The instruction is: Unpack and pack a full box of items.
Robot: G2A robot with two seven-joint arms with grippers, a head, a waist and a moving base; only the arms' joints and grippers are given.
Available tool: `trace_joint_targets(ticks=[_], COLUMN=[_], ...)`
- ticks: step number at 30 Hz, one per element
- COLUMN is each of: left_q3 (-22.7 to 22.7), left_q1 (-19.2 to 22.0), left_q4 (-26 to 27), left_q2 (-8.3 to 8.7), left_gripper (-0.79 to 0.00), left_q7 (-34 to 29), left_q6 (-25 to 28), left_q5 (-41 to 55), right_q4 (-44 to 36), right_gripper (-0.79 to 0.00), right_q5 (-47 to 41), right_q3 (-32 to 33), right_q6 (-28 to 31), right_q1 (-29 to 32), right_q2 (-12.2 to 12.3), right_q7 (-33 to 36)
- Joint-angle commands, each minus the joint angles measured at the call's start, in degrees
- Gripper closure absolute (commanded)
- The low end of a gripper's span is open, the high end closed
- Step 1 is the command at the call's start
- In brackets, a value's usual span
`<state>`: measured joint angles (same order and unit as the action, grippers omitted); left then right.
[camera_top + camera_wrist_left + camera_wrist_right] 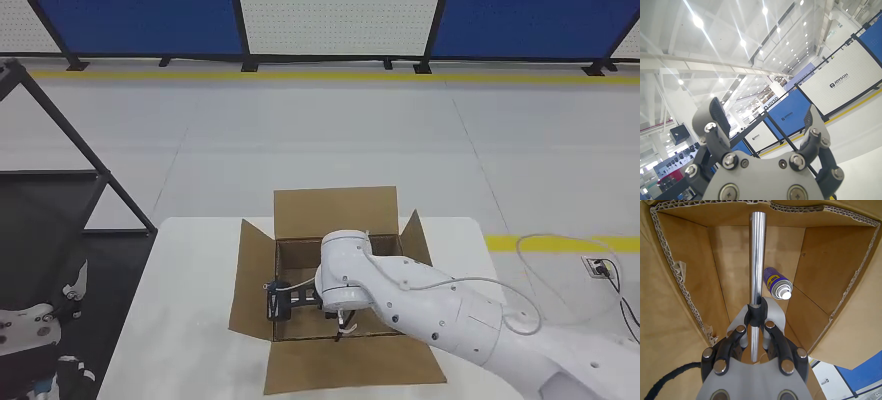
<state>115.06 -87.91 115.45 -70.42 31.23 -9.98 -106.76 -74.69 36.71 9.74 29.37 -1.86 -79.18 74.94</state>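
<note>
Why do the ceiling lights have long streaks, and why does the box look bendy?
Left wrist view: the round white ceiling lamps flare into long streaks of glare. Right wrist view: the wide lens bows the edges of the brown cardboard box, and the shiny silver metal rod held in the right gripper shows bright bands of reflected light.

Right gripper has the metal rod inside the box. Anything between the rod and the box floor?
Nothing visible lies directly under the rod, which is clamped in the right gripper. A blue spray can sits in the box close beside it, so sideways drift might clip it.
</note>
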Motion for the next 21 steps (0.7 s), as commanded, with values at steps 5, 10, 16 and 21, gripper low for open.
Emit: trace_joint_targets(ticks=[5,10,16,21], left_q3=[0.0,0.0,0.0,0.0], left_q1=[0.0,0.0,0.0,0.0], left_q4=[0.0,0.0,0.0,0.0], left_q2=[0.0,0.0,0.0,0.0], left_gripper=[-0.785,-0.785,-0.785,-0.785], left_q7=[0.0,0.0,0.0,0.0], left_q6=[0.0,0.0,0.0,0.0], left_q5=[0.0,0.0,0.0,0.0], right_q4=[0.0,0.5,5.8,10.9], right_gripper=[0.0,0.0,0.0,0.0], right_q5=[0.0,0.4,1.9,2.9], right_q3=[0.0,0.0,0.0,0.0], right_q6=[0.0,-0.1,4.7,7.2], right_q1=[0.0,0.8,2.8,4.1], right_q2=[0.0,0.1,-0.4,-1.9], right_q7=[0.0,-1.0,-4.7,-7.2])
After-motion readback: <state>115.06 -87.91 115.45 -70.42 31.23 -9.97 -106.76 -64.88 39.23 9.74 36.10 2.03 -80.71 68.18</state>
